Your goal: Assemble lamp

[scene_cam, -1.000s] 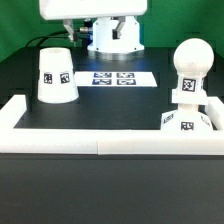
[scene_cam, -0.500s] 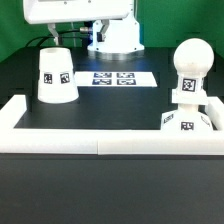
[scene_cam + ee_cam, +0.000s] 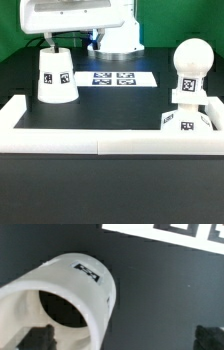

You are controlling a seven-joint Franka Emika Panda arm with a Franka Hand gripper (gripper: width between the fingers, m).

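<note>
The white truncated-cone shade (image 3: 55,76) stands on the black table at the exterior view's left, with a marker tag on its side. The rounded bulb (image 3: 190,62) stands upright on the flat base (image 3: 186,121) at the exterior view's right. My gripper (image 3: 68,41) hangs open just above the shade's top. In the wrist view the shade (image 3: 70,291) fills the left of the frame with its dark top opening showing. My gripper (image 3: 123,336) straddles the shade's wall there: one fingertip (image 3: 38,336) is over the opening, the other is outside over the table. It holds nothing.
The marker board (image 3: 118,77) lies flat on the table behind the shade and also shows in the wrist view (image 3: 185,232). White border rails (image 3: 100,148) run along the table's front and sides. The arm's white base stands at the back.
My gripper has moved toward the exterior view's left and come lower, from above the marker board to above the shade. The shade, bulb and base have not moved.
</note>
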